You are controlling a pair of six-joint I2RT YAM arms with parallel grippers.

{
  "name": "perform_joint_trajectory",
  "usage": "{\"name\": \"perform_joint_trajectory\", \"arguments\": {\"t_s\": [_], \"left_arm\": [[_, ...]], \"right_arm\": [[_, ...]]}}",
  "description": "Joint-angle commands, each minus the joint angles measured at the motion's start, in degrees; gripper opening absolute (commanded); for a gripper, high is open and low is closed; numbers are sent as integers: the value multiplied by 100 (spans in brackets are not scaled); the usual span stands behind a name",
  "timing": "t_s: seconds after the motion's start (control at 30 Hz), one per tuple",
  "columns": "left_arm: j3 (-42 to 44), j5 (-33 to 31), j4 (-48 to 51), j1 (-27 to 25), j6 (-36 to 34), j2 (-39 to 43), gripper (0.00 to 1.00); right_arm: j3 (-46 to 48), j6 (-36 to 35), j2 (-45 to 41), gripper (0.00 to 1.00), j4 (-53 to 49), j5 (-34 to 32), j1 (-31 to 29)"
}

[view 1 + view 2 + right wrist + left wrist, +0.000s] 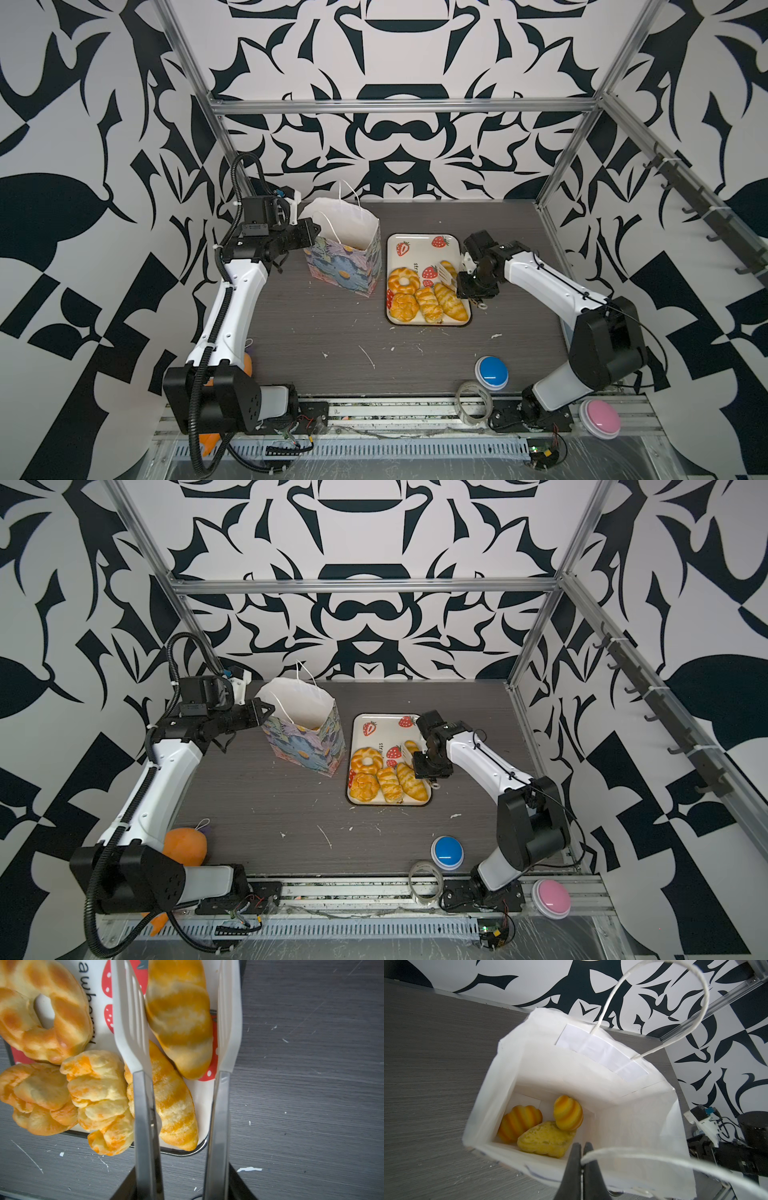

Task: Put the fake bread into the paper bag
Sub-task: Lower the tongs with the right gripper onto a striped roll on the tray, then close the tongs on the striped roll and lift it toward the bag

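The left fingers [572, 1167] are pinched shut on a thin cord handle of the paper bag [623, 1126] (floral outside, plain white inside). Three yellow or orange-striped toy breads [546, 1140] lie on its floor. The right fingers [126, 1188] clamp metal tongs [145, 1105], whose white slotted tips straddle a striped loaf [178, 1016] on the strawberry-print tray [419, 245] on the wood-grain tabletop [332, 332].
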State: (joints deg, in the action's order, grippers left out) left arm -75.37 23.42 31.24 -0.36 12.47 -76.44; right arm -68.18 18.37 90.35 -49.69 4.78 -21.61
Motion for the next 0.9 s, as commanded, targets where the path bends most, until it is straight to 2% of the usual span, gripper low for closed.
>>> {"name": "perform_joint_trajectory", "arguments": {"t_s": [0.0, 0.4, 0.87], "left_arm": [[93, 84, 11, 18, 45, 130, 2], [93, 73, 8, 18, 37, 121, 2], [95, 77, 4, 18, 40, 103, 1]], "right_arm": [[-24, -39, -42, 48, -56, -127, -41], [-192, -33, -201, 39, -36, -253, -98], [-1444, -80, -298, 39, -287, -262, -98]]}}
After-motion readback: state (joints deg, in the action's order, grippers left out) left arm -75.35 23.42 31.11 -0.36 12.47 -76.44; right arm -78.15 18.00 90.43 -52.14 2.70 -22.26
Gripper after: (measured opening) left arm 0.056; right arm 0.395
